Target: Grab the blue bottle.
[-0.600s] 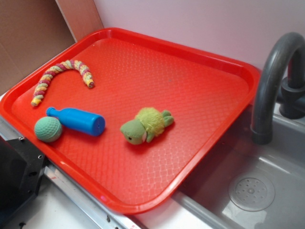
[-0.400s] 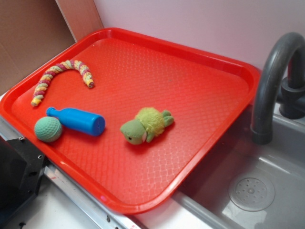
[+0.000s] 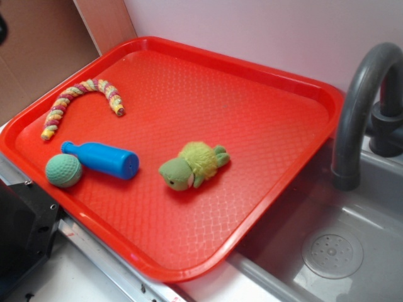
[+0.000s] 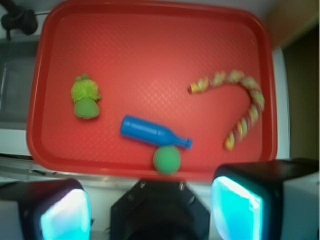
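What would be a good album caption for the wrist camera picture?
Open gripper high above a red tray holding blue bottle, green ball, plush turtle.

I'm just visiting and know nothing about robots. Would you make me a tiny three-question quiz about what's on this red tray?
1. True or false: the blue bottle stands upright on the red tray.
2. Which toy touches the bottle? A) green ball B) plush turtle C) braided rope
3. Fill in: beside the tray, a grey ____ curves over the sink.

Key: 1 false, it lies on its side; 2 A; 3 faucet.
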